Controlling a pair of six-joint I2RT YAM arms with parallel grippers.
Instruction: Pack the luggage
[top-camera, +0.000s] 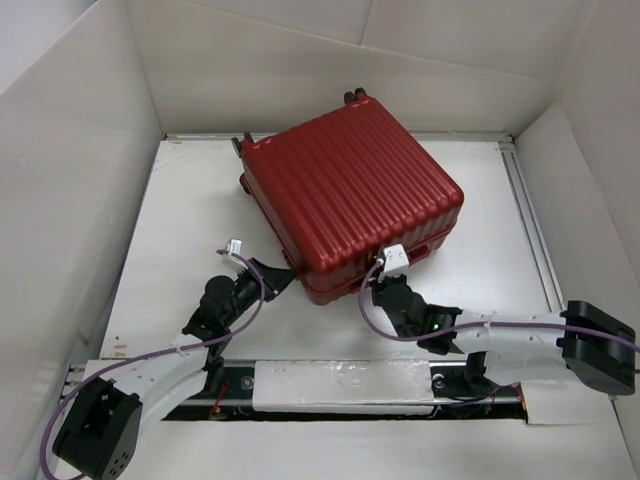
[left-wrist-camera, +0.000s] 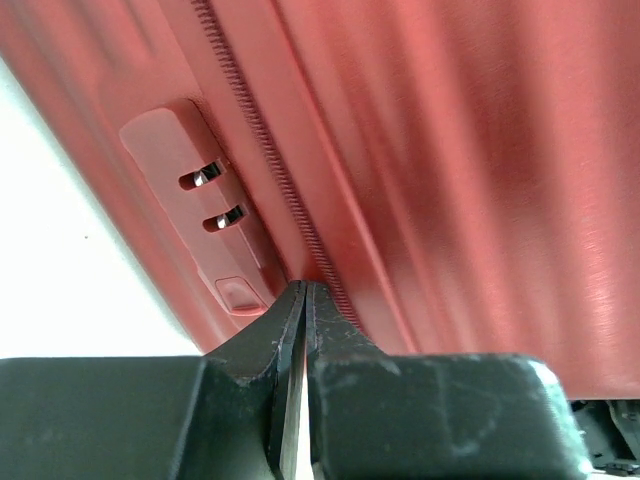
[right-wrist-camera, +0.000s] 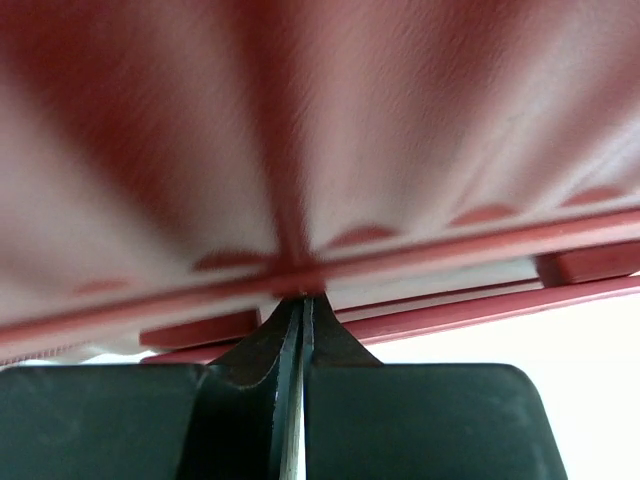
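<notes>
The dark red suitcase lies closed on the bench, its wheels toward the far wall. The left pincer is pressed together, its tips against the zipper beside the lock panel. The right pincer is likewise closed, its tips touching the shell's seam. Neither visibly holds anything.
</notes>
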